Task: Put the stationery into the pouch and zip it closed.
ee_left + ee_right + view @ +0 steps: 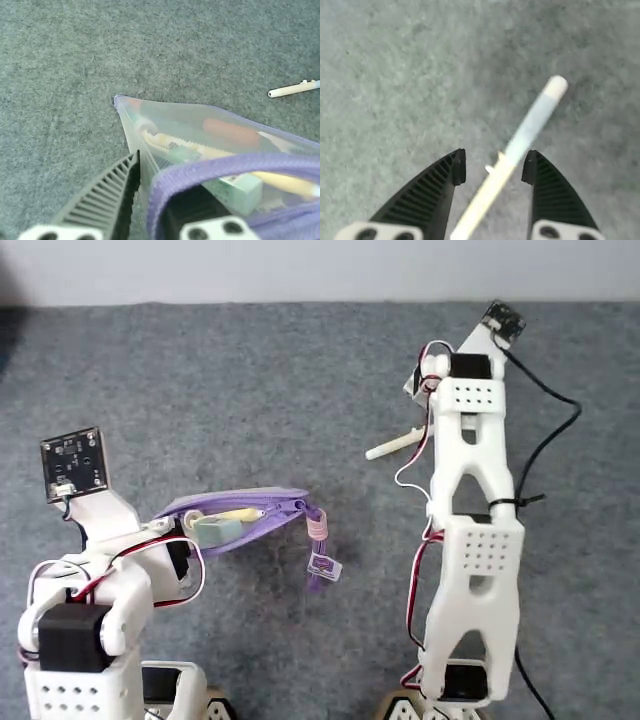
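Note:
A translucent pouch [250,518] with a purple zip band lies tilted at centre left, its mouth open. My left gripper [186,536] is shut on its near end. In the left wrist view the pouch [200,135] holds several items, among them an orange piece, a yellowish pen and a pale green block [239,189]. Its purple zip pull and charm [321,562] hang off the right end. A white pen [394,447] lies on the carpet right of centre. My right gripper [494,157] stands open over the white pen [530,125], one finger on each side.
Grey carpet [250,380] covers the whole work surface, and a pale wall runs along the far edge. The right arm [475,570] stretches forward along the right side, trailing red, white and black cables. The left arm's base sits at the near left corner.

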Available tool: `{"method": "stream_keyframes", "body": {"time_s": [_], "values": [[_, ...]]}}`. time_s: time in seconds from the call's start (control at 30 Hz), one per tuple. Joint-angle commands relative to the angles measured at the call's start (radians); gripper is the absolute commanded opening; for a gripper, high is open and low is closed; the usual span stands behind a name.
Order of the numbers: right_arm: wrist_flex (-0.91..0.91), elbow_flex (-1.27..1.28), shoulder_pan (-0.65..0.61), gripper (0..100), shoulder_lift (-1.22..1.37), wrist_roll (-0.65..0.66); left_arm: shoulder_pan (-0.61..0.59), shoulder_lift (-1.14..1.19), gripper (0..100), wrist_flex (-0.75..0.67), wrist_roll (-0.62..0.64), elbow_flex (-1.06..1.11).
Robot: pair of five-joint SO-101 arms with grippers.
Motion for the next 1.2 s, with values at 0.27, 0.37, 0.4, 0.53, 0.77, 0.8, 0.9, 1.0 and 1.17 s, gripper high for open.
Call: {"method": "stream_keyframes", "body": {"time_s": [0.27, 0.37, 0.4, 0.53, 0.77, 0.8, 0.9, 1.0, 1.17], "values": [[0.018, -0.224, 0.081, 18.4, 0.205, -0.008, 0.009, 0.002, 1, -0.021, 0.008, -0.027], [0.024, -0.216, 0.085, 18.4, 0.216, -0.008, 0.009, 0.002, 1, -0.021, 0.008, -0.025], [0.024, -0.216, 0.088, 18.3, 0.223, -0.008, 0.009, 0.002, 1, -0.021, 0.008, -0.021], [0.024, -0.222, 0.104, 6.1, 0.254, -0.008, 0.009, 0.002, 1, -0.021, 0.008, -0.007], [0.162, -0.226, 0.117, 1.4, 0.249, -0.005, 0.009, 0.002, 1, -0.021, 0.008, -0.007], [0.188, -0.226, 0.117, 0.6, 0.243, 0.003, 0.009, 0.002, 1, -0.021, 0.008, -0.007], [0.269, -0.226, 0.119, 0.8, 0.222, 0.029, 0.009, 0.002, 1, -0.021, 0.008, -0.007], [0.343, -0.226, 0.117, 0.8, 0.171, 0.068, 0.009, 0.000, 1, -0.021, 0.008, -0.008], [0.486, -0.226, 0.107, 0.8, 0.054, 0.107, 0.009, 0.002, 1, -0.018, 0.008, -0.010]]}}
